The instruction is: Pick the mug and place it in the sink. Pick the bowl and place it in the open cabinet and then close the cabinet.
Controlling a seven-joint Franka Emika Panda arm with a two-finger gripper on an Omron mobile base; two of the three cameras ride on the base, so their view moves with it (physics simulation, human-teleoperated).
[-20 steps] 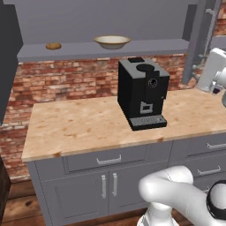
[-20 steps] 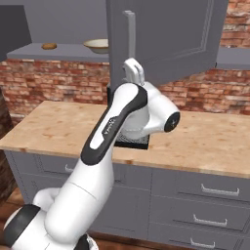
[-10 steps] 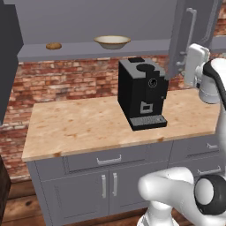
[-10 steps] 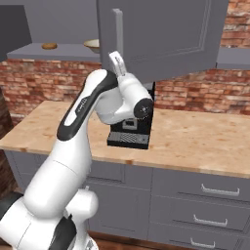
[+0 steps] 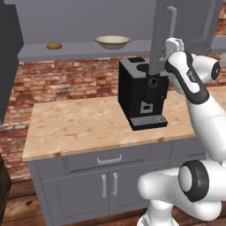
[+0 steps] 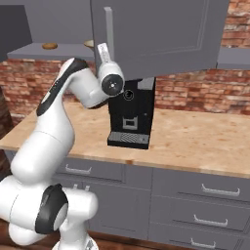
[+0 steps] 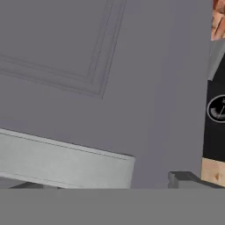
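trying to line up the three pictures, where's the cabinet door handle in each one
Left base view: cabinet door handle stands vertical at top right, just above the robot's wrist.
Right base view: it runs vertical at upper left of centre, above the wrist.
Hand view: the pale bar crossing the lower left.
Shared landmark: the black coffee machine.

My left base camera sits behind me to the left, looking forward and down over the tabletop [image 5: 84,128] at the coffee machine [image 5: 142,97]. My right base camera looks from behind on the right at the same machine, tabletop and cabinet door [image 6: 161,34]. My hand camera sits very close to that door, its handle [image 7: 66,160] slanting across.
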